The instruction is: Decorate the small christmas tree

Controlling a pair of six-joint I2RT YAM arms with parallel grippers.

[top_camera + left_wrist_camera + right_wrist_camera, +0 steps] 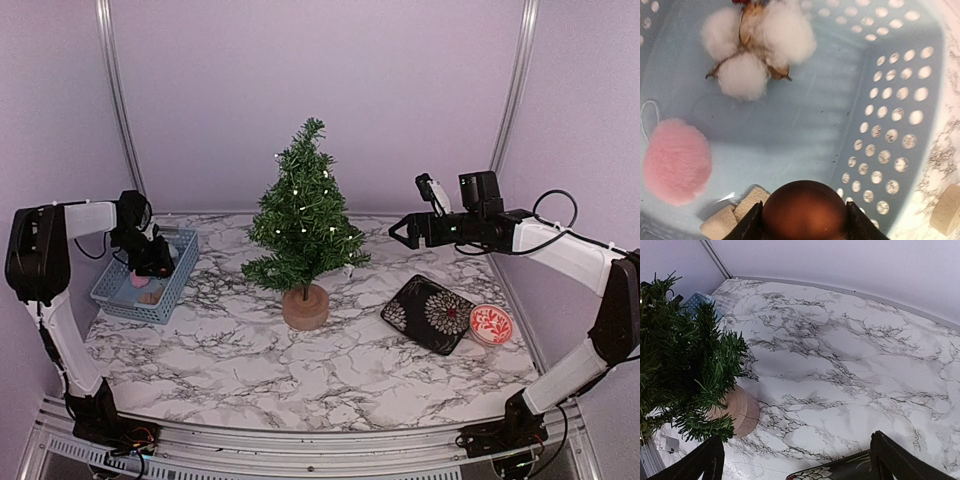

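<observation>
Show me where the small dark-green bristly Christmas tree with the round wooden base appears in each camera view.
Top external: the dark-green small christmas tree stands upright at the picture's centre.
Left wrist: none of its green branches are in view.
Right wrist: it fills the left edge.
Shared landmark: the blue perforated plastic basket shows in all three.

brown ball [805, 212] cut off below, tree [682, 357] cropped left
</observation>
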